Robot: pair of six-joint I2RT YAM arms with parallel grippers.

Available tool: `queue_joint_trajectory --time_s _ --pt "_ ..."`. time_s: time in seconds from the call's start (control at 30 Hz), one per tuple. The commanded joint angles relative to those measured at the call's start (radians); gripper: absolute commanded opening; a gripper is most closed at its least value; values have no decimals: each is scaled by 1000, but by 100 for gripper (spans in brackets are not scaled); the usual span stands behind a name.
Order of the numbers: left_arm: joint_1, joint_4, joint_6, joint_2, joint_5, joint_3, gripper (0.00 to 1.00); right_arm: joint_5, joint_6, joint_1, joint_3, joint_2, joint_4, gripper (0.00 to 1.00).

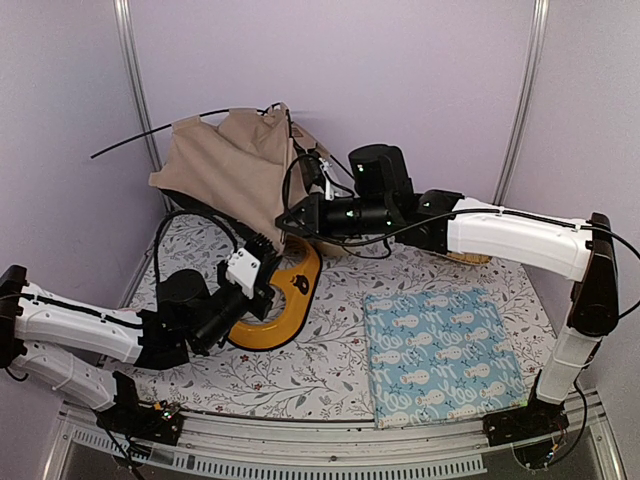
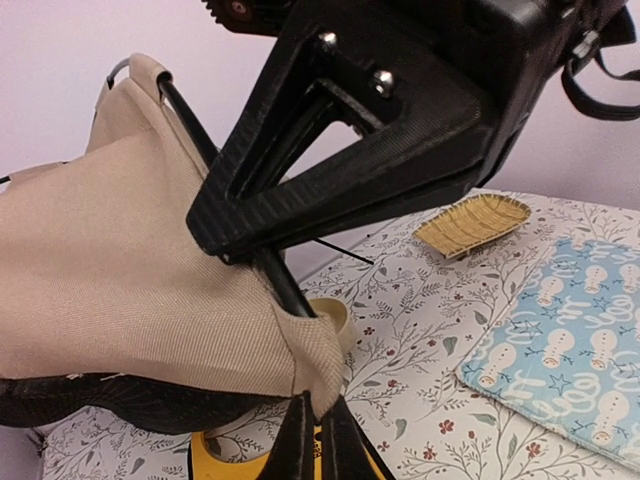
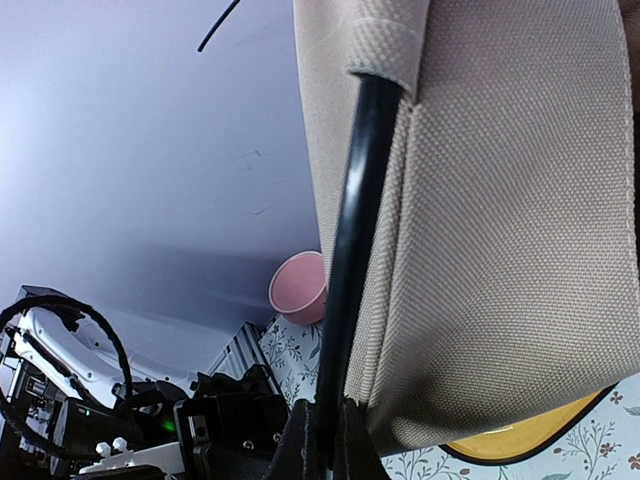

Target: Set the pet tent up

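The pet tent [image 1: 228,165] is a slack beige fabric heap at the back left, with thin black poles sticking out. My right gripper [image 1: 284,222] reaches in from the right and is shut on a black pole [image 3: 350,250] that runs up into a fabric sleeve; its fingers [image 3: 300,445] clamp the pole at the bottom of the right wrist view. My left gripper [image 2: 318,440] sits just below, shut on the tent's lower fabric corner [image 2: 318,365]. The tent's black lining [image 2: 120,398] shows under the hem.
A yellow oval bowl tray [image 1: 275,312] lies under both grippers. A light blue patterned mat [image 1: 440,355] lies at the front right. A woven tray [image 2: 472,224] sits behind it. A cream cup [image 2: 338,318] and a pink cup [image 3: 298,288] stand near the tent.
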Motion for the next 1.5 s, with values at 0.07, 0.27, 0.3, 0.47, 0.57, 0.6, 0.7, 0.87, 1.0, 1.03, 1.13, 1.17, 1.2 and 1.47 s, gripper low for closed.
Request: queue_joint_trajectory --time_s 0.07,0.27,0.3,0.47,0.57,0.6,0.7,0.87,1.0,1.03,1.13,1.17,1.2,1.47 --pt "-17 -37 -17 -42 64 29 0 84 -19 15 14 5 62 0" --pt "-22 -66 -80 -76 80 44 0 118 -32 28 -15 15 98 0" --pt "-21 -76 -91 -80 85 54 0 124 -32 32 -23 16 106 0" --pt "-18 -113 -139 -89 98 83 0 149 -29 43 -65 10 140 0" --pt "-18 -122 -166 -110 118 88 0 198 -38 47 -88 6 140 0" --pt "-18 -126 -176 -118 120 87 0 213 -36 47 -98 2 143 0" --pt "-19 -142 -188 -136 120 85 0 262 -42 45 -114 -12 140 0" --pt "-1 -200 -247 -152 95 83 0 241 -56 33 -102 -21 135 0" --pt "51 -260 -343 -174 93 80 0 235 -65 34 -93 -15 113 0" --pt "60 -263 -360 -183 111 74 0 238 -65 34 -98 -15 115 0" --pt "68 -263 -375 -198 157 66 0 260 -59 35 -114 -17 121 0" --pt "68 -263 -372 -198 187 67 0 269 -59 34 -118 -19 123 0" --pt "68 -264 -369 -196 221 69 0 272 -59 34 -122 -20 130 0" --pt "81 -299 -429 -142 293 122 0 208 -68 72 -68 26 155 0"
